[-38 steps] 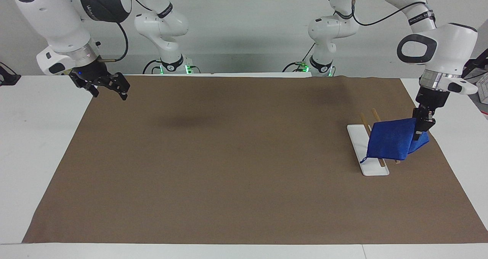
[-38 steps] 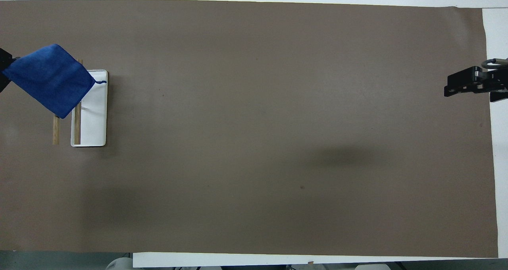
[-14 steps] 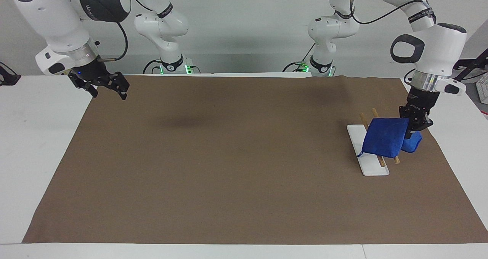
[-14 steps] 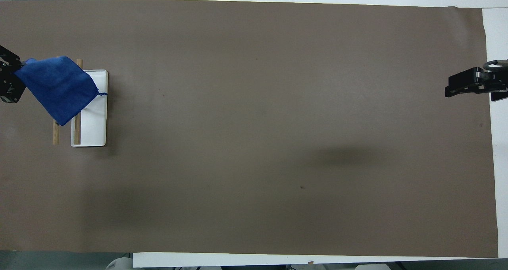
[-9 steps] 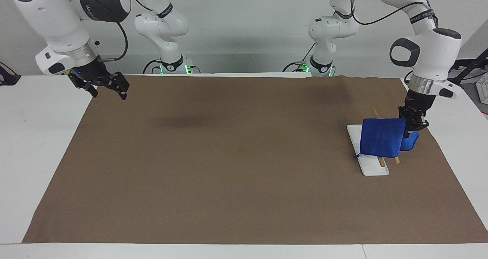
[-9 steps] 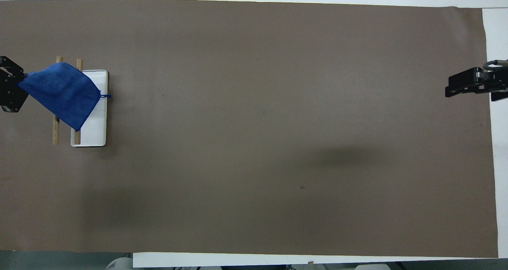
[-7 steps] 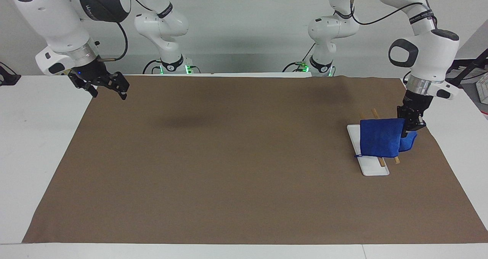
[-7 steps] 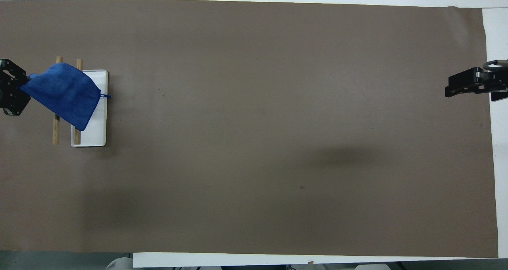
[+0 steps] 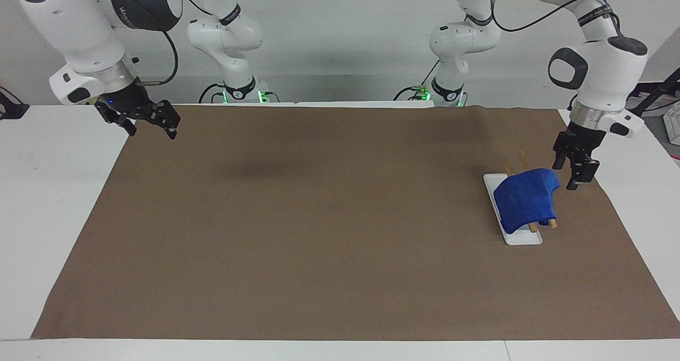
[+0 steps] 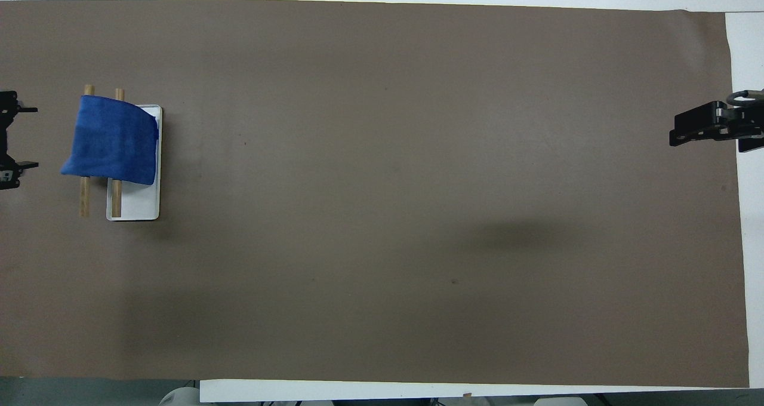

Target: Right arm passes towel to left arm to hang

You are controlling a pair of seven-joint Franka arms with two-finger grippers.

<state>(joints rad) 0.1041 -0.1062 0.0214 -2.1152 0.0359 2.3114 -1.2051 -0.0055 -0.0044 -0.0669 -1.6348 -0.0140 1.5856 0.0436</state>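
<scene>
The blue towel [image 9: 526,199] hangs draped over the two wooden rods [image 9: 523,159] of the rack, above its white base [image 9: 523,237], at the left arm's end of the table. It also shows in the overhead view [image 10: 113,138], spread across both rods [image 10: 84,197] and part of the base [image 10: 140,203]. My left gripper [image 9: 567,174] is open and empty just beside the towel, apart from it; its fingertips show in the overhead view [image 10: 21,137]. My right gripper [image 9: 153,130] is open and empty, waiting in the air over the mat's edge at the right arm's end [image 10: 677,132].
A large brown mat [image 9: 340,233] covers most of the white table [image 9: 58,191]. The rack stands near the mat's edge at the left arm's end. Both arms' bases stand at the robots' edge of the table.
My left gripper has opened and let go of the towel, then drawn slightly away. The towel has settled flat over both rods. The right arm has not moved.
</scene>
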